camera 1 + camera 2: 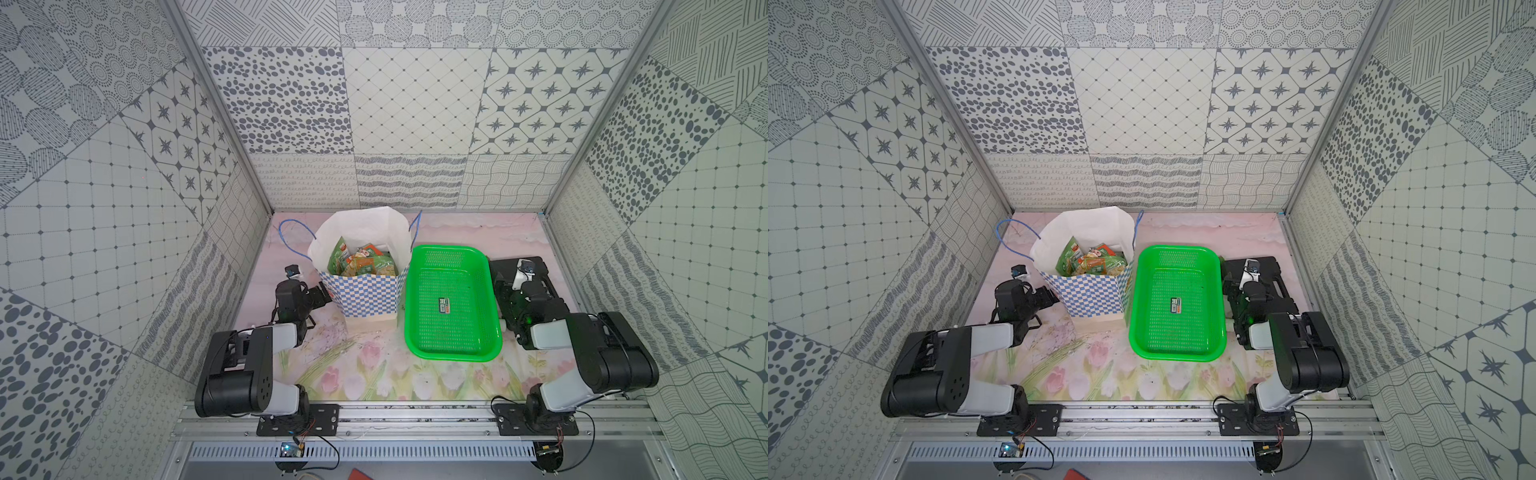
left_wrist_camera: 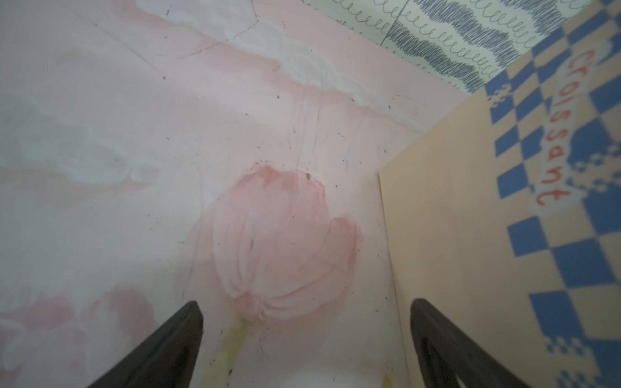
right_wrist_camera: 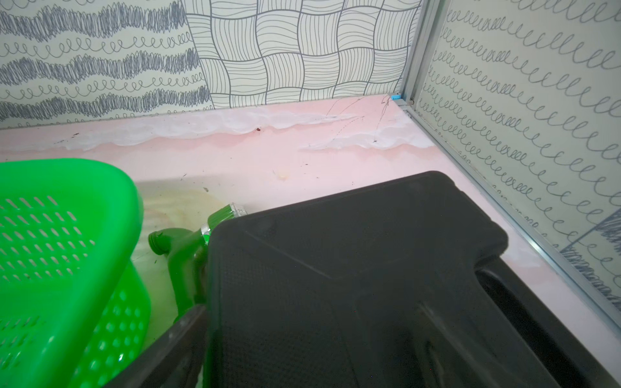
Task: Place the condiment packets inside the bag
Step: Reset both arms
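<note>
Several condiment packets piled inside bag, lower ones hidden by its wall, left gripper spread and empty beside it, right gripper spread wide, one finger masked by black flat object, small item in basket unreadable

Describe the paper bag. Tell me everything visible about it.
The bag is paper, with white upper walls, a blue-and-white checked band, a plain cream base strip and thin blue cord handles. The left wrist view shows red "Croissant" lettering on its side. It stands upright with its mouth open on the floral table and holds the condiment packets. The green basket sits close beside it; whether they touch cannot be told.
</note>
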Motion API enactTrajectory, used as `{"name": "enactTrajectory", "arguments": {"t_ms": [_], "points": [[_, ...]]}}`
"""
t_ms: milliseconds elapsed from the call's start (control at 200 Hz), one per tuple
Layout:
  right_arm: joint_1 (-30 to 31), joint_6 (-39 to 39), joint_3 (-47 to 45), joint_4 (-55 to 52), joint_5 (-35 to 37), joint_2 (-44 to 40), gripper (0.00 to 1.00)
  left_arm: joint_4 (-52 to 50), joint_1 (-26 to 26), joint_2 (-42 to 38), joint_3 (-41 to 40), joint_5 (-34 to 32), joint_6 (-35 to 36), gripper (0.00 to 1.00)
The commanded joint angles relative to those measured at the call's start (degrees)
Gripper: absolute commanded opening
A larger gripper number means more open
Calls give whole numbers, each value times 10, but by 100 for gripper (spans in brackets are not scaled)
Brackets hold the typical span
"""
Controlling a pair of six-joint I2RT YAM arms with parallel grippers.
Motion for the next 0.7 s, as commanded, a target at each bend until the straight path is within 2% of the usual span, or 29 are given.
{"name": "enactTrajectory", "arguments": {"t_ms": [0,165,210,265,320,365,695], "points": [[4,-8,27,-19,-7,-1,97,124,-30,20,-12,8,85,100],[4,-9,27,-20,-7,-2,97,117,-49,52,4,-21,98,99],[4,-8,28,-21,-8,-2,97,142,-56,71,4,-30,107,100],[4,-9,27,-22,-7,-2,97,98,-62,60,16,-41,106,99],[4,-9,28,-21,-7,-2,97,116,-72,70,16,-57,120,100],[4,-9,27,-21,-7,-2,97,87,-74,64,24,-58,118,99],[4,-10,28,-21,-6,-1,97,92,-78,67,25,-56,124,100]]}}
